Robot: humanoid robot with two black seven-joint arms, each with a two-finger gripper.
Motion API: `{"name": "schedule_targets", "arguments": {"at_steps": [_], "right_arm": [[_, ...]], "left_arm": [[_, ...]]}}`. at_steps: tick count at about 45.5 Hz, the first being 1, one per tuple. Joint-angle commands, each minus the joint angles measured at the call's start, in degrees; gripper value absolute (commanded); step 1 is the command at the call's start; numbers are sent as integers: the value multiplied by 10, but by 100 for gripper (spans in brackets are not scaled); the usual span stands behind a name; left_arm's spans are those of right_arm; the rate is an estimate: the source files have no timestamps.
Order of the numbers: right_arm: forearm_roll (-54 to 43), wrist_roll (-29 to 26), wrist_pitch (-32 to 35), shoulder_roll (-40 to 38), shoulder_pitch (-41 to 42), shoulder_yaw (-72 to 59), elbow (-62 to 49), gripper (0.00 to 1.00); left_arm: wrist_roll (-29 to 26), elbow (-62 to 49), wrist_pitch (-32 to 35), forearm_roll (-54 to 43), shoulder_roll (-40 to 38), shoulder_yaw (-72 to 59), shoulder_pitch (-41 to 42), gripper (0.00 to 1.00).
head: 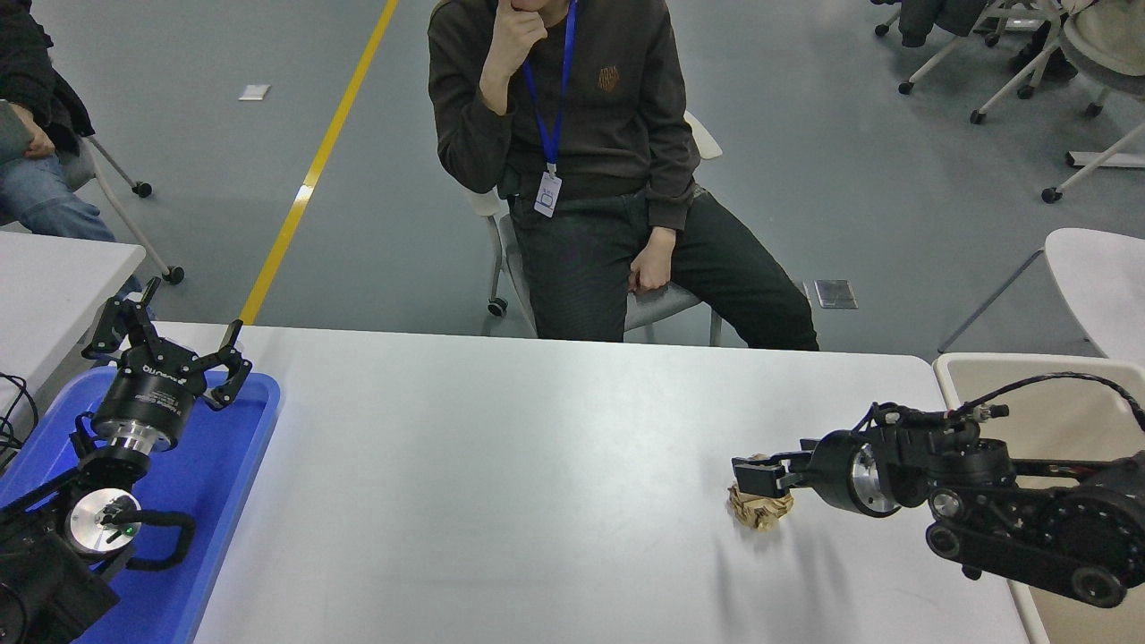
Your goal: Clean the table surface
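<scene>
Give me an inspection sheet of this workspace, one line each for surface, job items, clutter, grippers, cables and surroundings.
Surface: white table, bare apart from one item.
Job's things: crumpled brown paper wad at the table's right.
Clutter: blue tray at the left edge, under the left arm.
Grippers: right gripper at the wad, grip cannot be told; left gripper open, parked over the tray.
Cables: black cable looped over the right arm; dark wires at the far left.
Surroundings: seated person beyond the far side; second person at upper left; small white table at left; wheeled chairs at upper right.
</scene>
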Motion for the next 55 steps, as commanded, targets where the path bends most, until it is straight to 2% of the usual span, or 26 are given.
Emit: {"name": "schedule_targets", "arguments": {"at_steps": [1,20,46,55], "right_arm": [[-2,-6,-22,36,-21,-15,-47,100],[-18,-4,-124,67,-55,-76,-117,100],[-13,4,-131,98,-49,-67,-118,100],[8,53,-131,111,-52,-58,-134,98]], "left_arm": [[0,0,0,0,0,0,0,100],[0,0,0,0,0,0,0,100],[0,0,0,0,0,0,0,100],[0,0,0,0,0,0,0,100]]}}
